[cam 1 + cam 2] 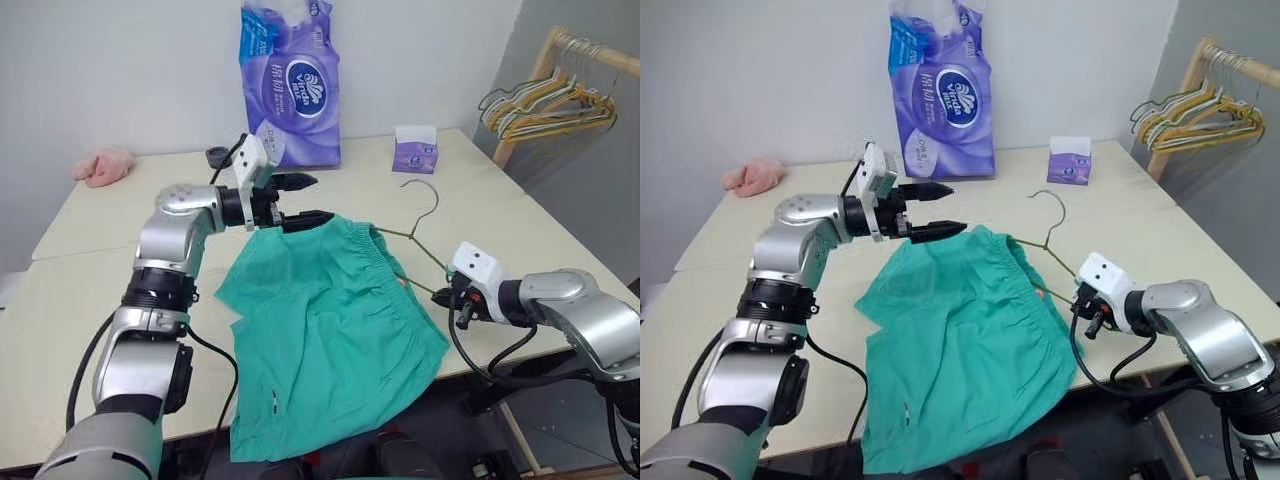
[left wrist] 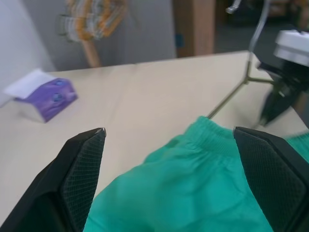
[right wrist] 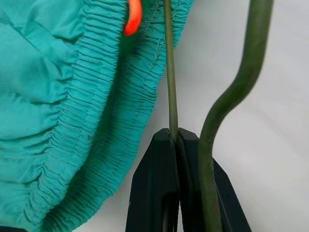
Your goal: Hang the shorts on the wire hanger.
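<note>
At centre frame, the shorts (image 1: 330, 330) lie on the counter (image 1: 90, 300), hem over the near edge, waistband against the wire hanger (image 1: 420, 232). Right hand (image 3: 175, 137) is clenched on one wire of the hanger beside the waistband. Left hand (image 1: 302, 201) stands released, fingers (image 2: 82, 174) wide apart, just above the waistband's upper-left corner, holding nothing. Judgement: hanging is incomplete. Recommended: right hand keeps the hanger steady; left hand takes the waistband edge squarely, gathers fabric only, and draws it over the wire without snagging.
</note>
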Available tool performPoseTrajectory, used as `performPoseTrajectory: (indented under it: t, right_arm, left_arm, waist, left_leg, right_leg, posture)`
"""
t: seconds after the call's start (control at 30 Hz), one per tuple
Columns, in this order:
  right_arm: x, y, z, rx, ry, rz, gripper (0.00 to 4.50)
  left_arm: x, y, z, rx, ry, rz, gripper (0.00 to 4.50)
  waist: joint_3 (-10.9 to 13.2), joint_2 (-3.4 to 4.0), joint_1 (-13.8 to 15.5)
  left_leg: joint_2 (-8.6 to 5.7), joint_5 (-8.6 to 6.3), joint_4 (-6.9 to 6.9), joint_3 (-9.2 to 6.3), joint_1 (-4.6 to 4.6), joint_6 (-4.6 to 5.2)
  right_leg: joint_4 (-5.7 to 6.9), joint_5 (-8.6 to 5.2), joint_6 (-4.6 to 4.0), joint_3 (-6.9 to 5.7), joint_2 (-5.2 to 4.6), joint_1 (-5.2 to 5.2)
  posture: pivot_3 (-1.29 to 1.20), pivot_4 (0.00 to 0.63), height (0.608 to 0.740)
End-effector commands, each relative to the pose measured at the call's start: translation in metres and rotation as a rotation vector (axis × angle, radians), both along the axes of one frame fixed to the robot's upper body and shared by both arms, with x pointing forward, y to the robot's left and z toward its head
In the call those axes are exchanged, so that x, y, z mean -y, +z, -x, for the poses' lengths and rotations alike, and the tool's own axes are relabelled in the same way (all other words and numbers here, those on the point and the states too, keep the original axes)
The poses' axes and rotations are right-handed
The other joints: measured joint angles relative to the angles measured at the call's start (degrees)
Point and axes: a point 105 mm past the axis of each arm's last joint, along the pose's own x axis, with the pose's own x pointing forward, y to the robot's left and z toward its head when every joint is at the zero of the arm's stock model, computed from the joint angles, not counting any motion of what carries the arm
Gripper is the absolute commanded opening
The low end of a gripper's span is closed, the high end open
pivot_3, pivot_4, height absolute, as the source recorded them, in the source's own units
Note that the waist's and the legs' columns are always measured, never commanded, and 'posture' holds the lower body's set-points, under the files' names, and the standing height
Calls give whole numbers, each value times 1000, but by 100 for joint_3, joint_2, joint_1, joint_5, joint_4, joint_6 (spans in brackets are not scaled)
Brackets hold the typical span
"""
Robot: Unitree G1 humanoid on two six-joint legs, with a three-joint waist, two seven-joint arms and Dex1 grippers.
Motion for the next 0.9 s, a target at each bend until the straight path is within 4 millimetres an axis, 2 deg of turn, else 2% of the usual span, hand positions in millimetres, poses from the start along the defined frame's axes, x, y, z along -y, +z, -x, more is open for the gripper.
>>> performPoseTrajectory:
  t: [0.03,0.13,0.5,0.67,0.77,0.9]
  right_arm:
    - [-10,19,-1,98,67,25,0]
    - [-17,22,3,126,120,51,0]
    - [-33,32,15,180,240,89,0]
    - [-35,35,17,191,260,91,0]
    - [-35,35,19,193,274,95,0]
    - [-37,36,20,204,292,98,0]
  left_arm:
    - [1,-3,11,37,-120,-123,4467]
    - [4,-13,19,45,-224,-223,4467]
    - [13,-46,15,86,-311,-347,4467]
    - [16,-63,30,17,-400,-364,4467]
    - [15,-63,30,-6,-395,-354,3881]
    - [15,-65,32,-36,-395,-355,2624]
  waist:
    - [0,0,-19]
    - [1,0,-43]
    - [1,-1,-76]
    - [1,-1,-112]
    - [1,-2,-116]
    - [1,-2,-113]
  left_leg:
    - [0,0,-1,0,0,0]
    - [0,0,1,-1,-4,0]
    - [0,0,2,-1,-6,1]
    - [1,0,1,-2,-5,1]
    - [1,0,1,-2,-5,1]
    - [1,-1,2,-2,-6,2]
  right_leg:
    - [0,0,0,0,0,-1]
    - [-1,0,0,1,0,-1]
    - [-3,0,1,-1,0,-2]
    - [-3,-1,1,-1,0,-2]
    - [-3,-1,1,-1,0,-3]
    - [-4,-1,2,-2,0,-2]
  posture:
    - [-238,22,740]
    - [-241,21,740]
    - [-261,28,740]
    - [-267,29,740]
    - [-268,28,740]
    - [-269,26,740]
